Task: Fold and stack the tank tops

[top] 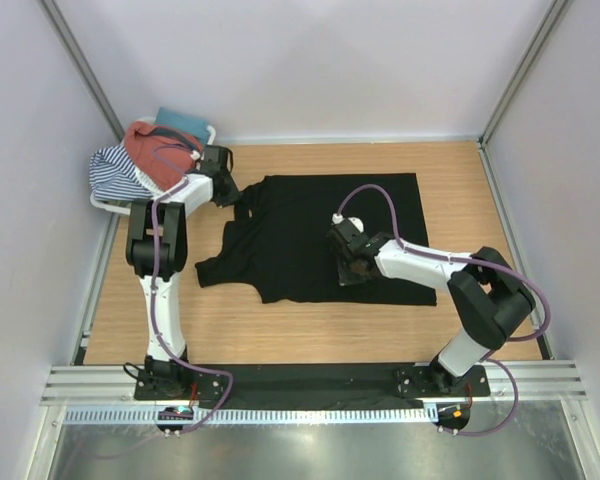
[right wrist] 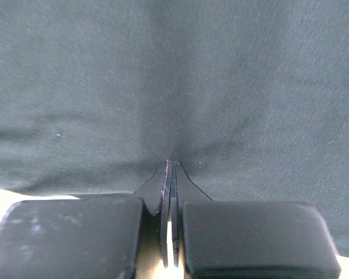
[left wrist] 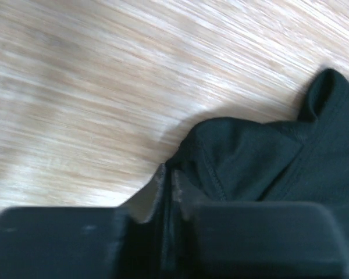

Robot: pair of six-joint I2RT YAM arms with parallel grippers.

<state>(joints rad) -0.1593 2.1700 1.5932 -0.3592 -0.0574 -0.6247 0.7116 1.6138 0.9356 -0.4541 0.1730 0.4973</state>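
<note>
The black tank top point(top: 310, 220) lies spread on the wooden table, its straps toward the left. My left gripper point(top: 228, 192) is at the top's upper left strap. In the left wrist view the left gripper point(left wrist: 168, 183) is shut on an edge of the black cloth point(left wrist: 267, 157). My right gripper point(top: 352, 268) rests low on the top near its front edge. In the right wrist view the right gripper point(right wrist: 171, 165) is shut, with the black fabric point(right wrist: 174, 75) puckered into its tips. The rust-red tank top point(top: 158, 150) lies heaped in the basket at the back left.
The white basket point(top: 105, 203) stands in the back left corner, also holding a striped cloth point(top: 115, 172) and a teal cloth point(top: 185, 122). White walls close in the table on three sides. Bare wood point(top: 230, 330) shows in front of the black top.
</note>
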